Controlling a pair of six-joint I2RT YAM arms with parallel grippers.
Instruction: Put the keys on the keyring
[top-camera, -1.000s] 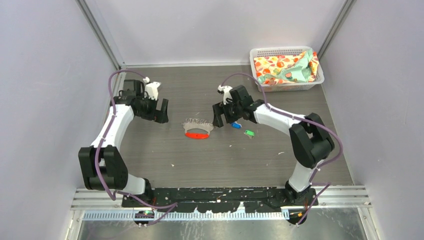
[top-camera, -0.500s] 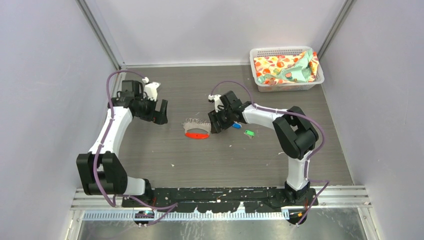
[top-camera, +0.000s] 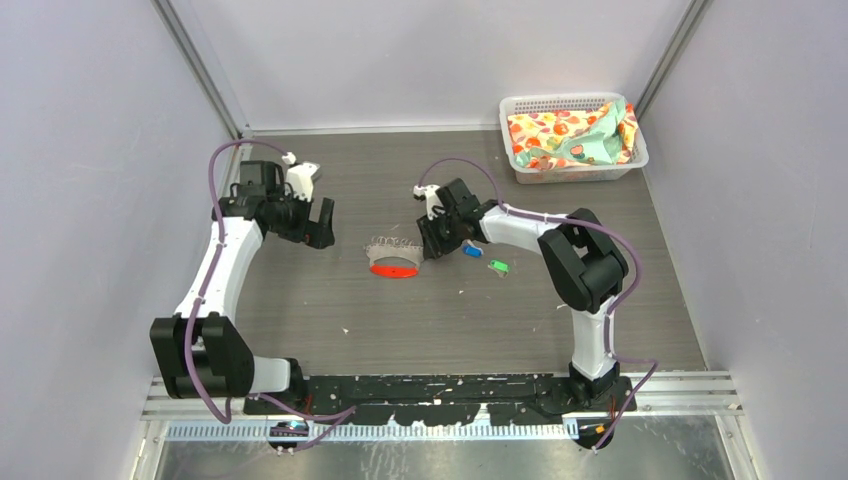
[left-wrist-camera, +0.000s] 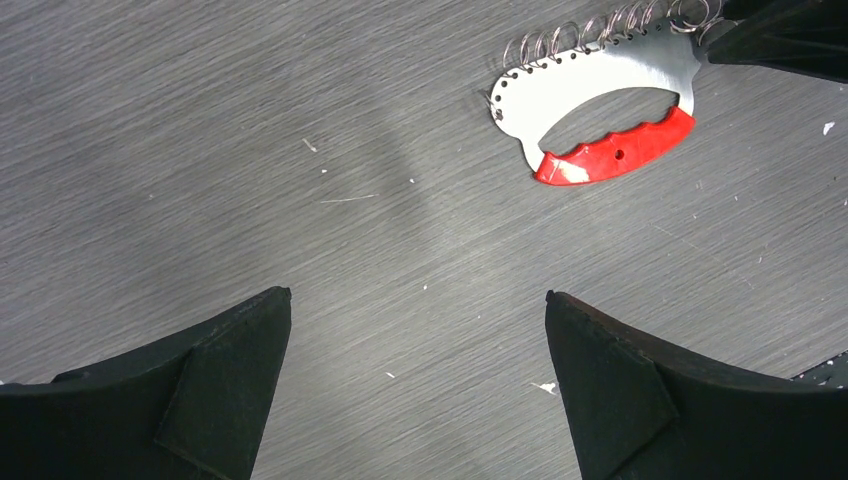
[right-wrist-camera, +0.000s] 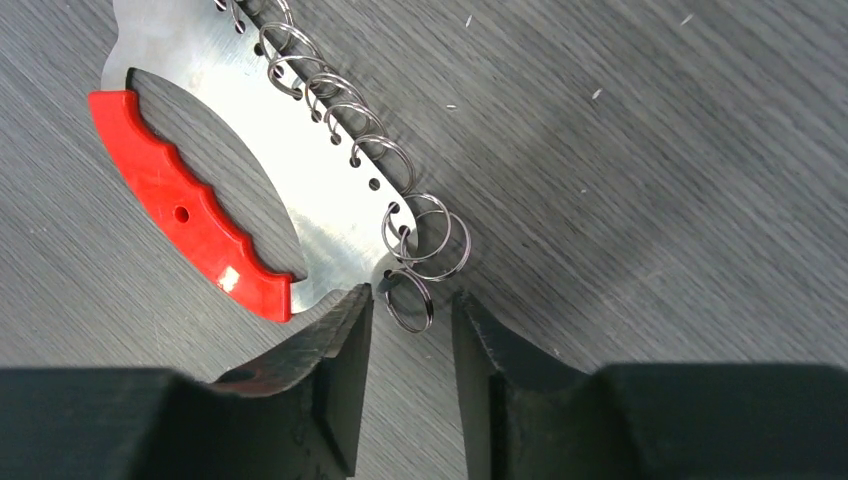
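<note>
The keyring (top-camera: 397, 258), a silvery plate edged with small wire loops and a red crescent tag, lies flat at the table's middle. My right gripper (top-camera: 432, 247) is at its right end, jaws narrowly open. In the right wrist view the end loop (right-wrist-camera: 410, 300) lies between my fingertips (right-wrist-camera: 412, 292), and the left finger (right-wrist-camera: 345, 325) overlaps the plate's corner (right-wrist-camera: 290, 180). The blue key (top-camera: 471, 251) and the green key (top-camera: 499, 266) lie just right of that gripper. My left gripper (top-camera: 320, 225) is wide open and empty, left of the keyring (left-wrist-camera: 600, 90).
A white basket (top-camera: 520, 170) holding a patterned cloth (top-camera: 572, 135) stands at the back right. Grey walls close in the table on the left, back and right.
My right gripper has moved left and down to the keyring's right end, and its jaws now straddle the end loop. The left arm has barely shifted.
</note>
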